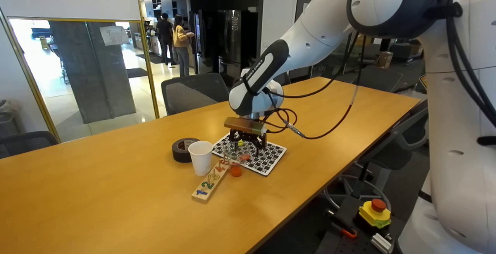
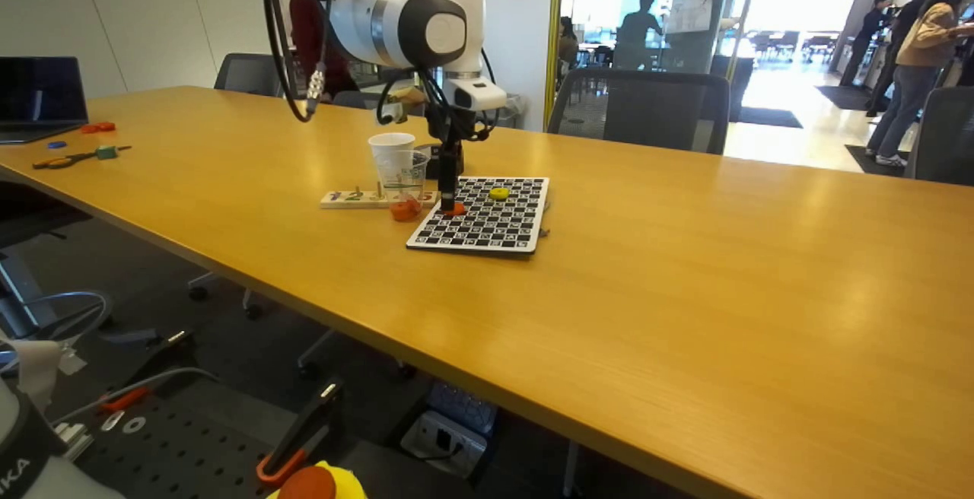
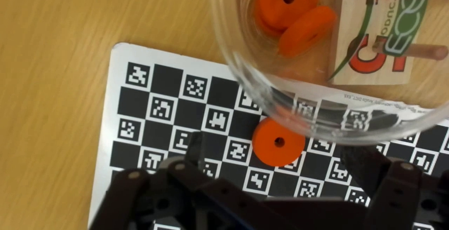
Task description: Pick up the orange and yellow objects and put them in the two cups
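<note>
An orange disc (image 3: pixel 277 142) with a hole lies flat on the checkered board; it shows in both exterior views (image 1: pixel 245 157) (image 2: pixel 455 210). A yellow disc (image 2: pixel 499 194) lies further over on the board, out of the wrist view. Orange discs (image 3: pixel 287 12) are inside the clear plastic cup (image 2: pixel 417 170) at the board's edge. A white cup (image 1: pixel 201 159) stands beside it and looks upright; its inside bottom is hidden. My gripper (image 3: pixel 273 148) is open and empty, low over the board, with one finger on each side of the orange disc and apart from it.
The checkered board (image 2: pixel 487 244) lies under my gripper. A wooden number strip (image 1: pixel 207 184) with pegs lies by the cups. A dark tape roll (image 1: pixel 181 154) stands behind the white cup. A laptop (image 2: pixel 42 96) and scissors (image 2: pixel 65 160) are at the table's far end.
</note>
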{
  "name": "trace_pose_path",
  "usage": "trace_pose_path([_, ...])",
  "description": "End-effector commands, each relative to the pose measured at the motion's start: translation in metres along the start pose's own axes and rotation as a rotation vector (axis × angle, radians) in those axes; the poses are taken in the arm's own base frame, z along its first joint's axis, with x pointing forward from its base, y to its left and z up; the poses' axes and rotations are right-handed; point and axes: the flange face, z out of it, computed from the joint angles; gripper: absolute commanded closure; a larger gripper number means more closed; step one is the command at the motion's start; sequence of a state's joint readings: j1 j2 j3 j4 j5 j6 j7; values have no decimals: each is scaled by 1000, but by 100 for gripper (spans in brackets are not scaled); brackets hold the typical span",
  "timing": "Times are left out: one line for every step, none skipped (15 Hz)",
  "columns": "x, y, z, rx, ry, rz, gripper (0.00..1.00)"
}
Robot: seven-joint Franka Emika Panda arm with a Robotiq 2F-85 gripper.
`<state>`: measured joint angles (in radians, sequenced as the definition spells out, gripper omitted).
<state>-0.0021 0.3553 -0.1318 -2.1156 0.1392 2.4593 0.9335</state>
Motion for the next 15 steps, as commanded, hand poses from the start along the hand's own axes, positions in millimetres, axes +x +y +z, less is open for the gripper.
trace_pose_path([-2,-10,7,-5,22,0,0])
trace_pose_path([-3,-10,9,-8,21,0,0])
trace_pose_path([-3,-10,10,-10,21,0,0])
trace_pose_path([-3,-10,11,-11,21,2,0])
trace_pose_path([-3,-9,12,-10,22,2,0])
trace_pose_path([-3,-9,12,-9,24,3,0])
trace_pose_path([-2,-9,12,-8,26,4,0])
trace_pose_path([-2,-9,11,-5,28,4,0])
trace_pose_path([-2,-9,10,-2,30,5,0])
trace_pose_path([-2,-9,10,0,32,5,0])
trace_pose_path([-1,-9,11,3,33,5,0])
trace_pose_path([-1,-10,11,4,34,5,0])
trace_pose_path([-1,-10,11,2,36,3,25])
trace_pose_path([-1,-10,12,1,37,1,25])
trace_pose_path([-1,-10,12,1,36,1,34])
